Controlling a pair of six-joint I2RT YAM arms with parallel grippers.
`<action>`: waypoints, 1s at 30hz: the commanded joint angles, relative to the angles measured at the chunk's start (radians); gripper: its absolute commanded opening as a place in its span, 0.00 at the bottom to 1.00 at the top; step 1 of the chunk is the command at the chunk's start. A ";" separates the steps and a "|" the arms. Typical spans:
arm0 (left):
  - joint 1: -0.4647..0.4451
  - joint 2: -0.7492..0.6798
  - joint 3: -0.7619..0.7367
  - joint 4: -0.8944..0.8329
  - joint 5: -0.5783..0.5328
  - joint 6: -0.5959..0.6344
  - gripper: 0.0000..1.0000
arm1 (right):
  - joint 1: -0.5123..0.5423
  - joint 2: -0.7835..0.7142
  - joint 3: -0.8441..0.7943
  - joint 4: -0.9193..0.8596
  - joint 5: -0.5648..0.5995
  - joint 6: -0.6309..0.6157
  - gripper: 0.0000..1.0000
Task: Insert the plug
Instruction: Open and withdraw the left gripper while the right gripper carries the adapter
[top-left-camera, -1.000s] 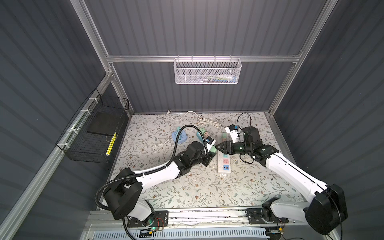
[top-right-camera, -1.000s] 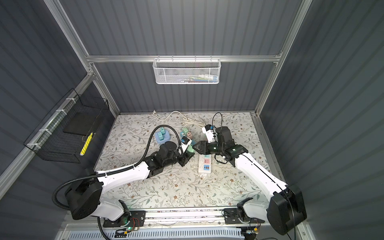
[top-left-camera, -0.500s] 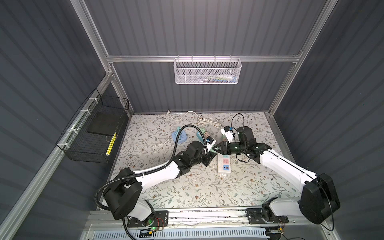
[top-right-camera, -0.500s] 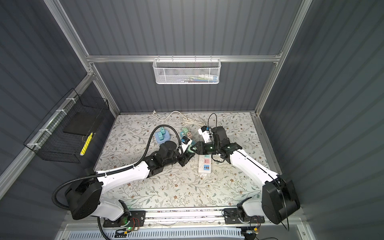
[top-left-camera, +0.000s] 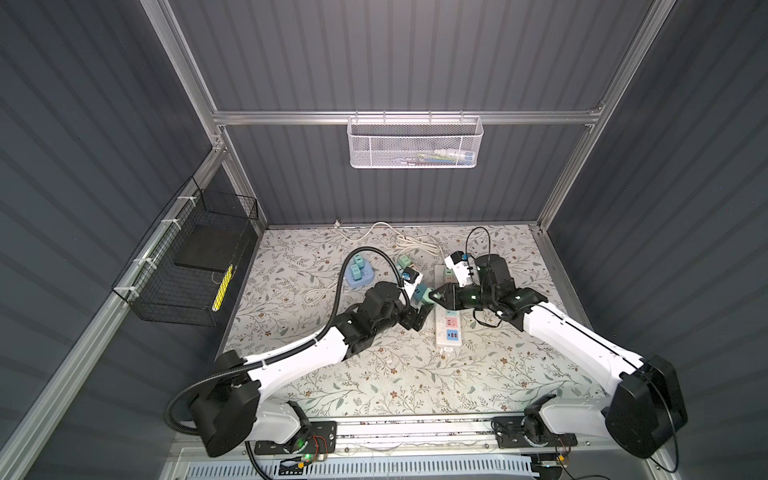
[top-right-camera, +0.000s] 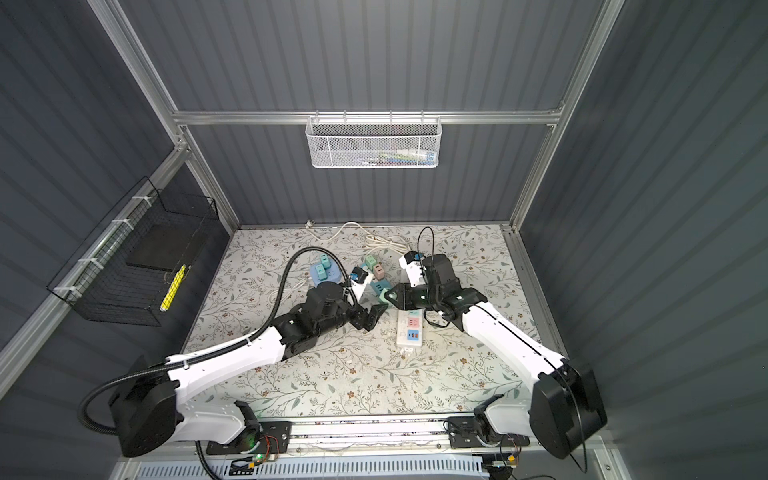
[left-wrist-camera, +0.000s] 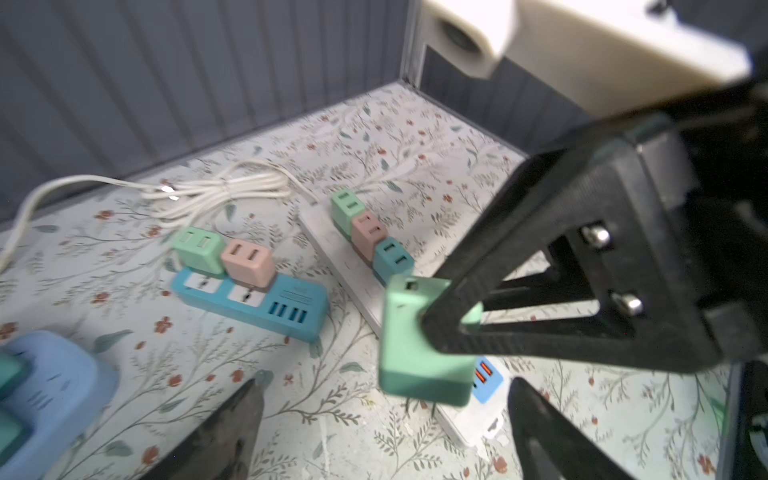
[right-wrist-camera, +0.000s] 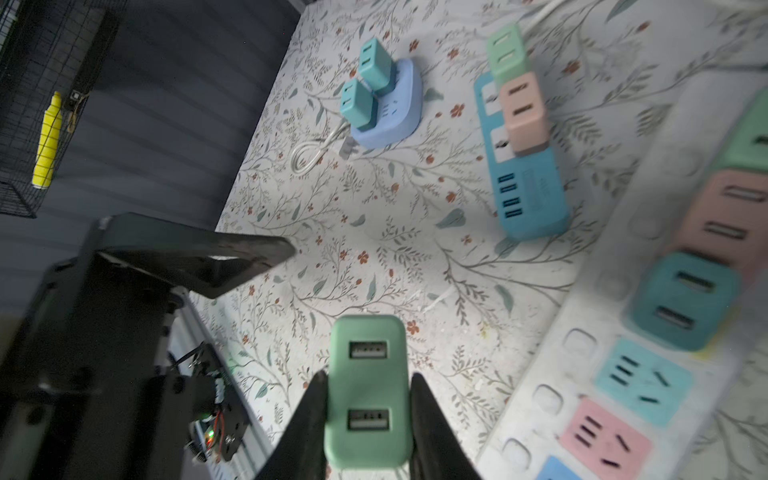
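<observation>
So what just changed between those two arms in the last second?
The right tool swung in toward the middle and clamped the green plug. The left tool, which had held it, let go and opened. The white power strip stayed put.

No readable text anywhere, faint mark on the blue power strip (right-wrist-camera: 536, 208) illegible

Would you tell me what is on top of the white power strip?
A green adapter, a pink adapter and a teal adapter stand plugged in a row on the white power strip. Their prongs are hidden.
</observation>
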 joint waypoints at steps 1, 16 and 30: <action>-0.001 -0.093 -0.066 -0.016 -0.265 -0.134 0.95 | 0.016 -0.061 -0.063 0.021 0.207 -0.037 0.22; 0.006 -0.150 -0.263 -0.194 -0.645 -0.596 1.00 | 0.056 -0.088 -0.272 0.188 0.624 0.056 0.22; 0.026 -0.204 -0.320 -0.171 -0.596 -0.578 1.00 | 0.083 0.038 -0.286 0.290 0.665 0.095 0.21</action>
